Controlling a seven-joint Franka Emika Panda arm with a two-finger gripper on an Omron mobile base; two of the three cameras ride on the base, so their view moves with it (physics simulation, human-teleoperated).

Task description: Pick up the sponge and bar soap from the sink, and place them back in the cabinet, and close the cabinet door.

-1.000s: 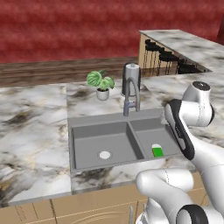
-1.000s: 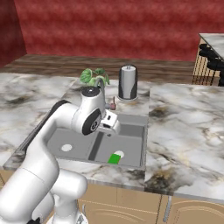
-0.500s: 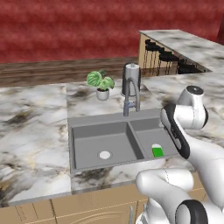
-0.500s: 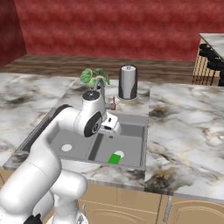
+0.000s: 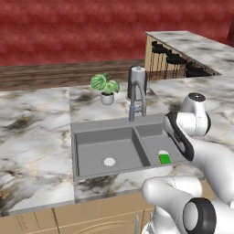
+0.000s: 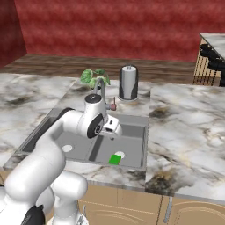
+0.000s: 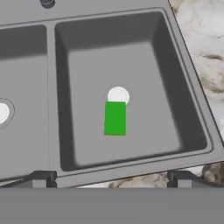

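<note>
Slowly the arm has leaned further over the sink [image 5: 82, 137], bringing the end effector [image 7: 109, 178] above the right basin, so a descent looks next. Its fingers stand wide apart, holding nothing. The sponge [image 7: 115, 118], bright green, lies flat on the basin floor touching the white drain.

Marbled countertop [image 5: 36, 132]: sink [image 5: 91, 132] set in; potted plant [image 5: 106, 87] and steel canister [image 5: 137, 80] stood behind it.

open basin around sponge [image 7: 115, 118], faucet [image 5: 135, 103] behind sink [image 7: 192, 118]
</note>
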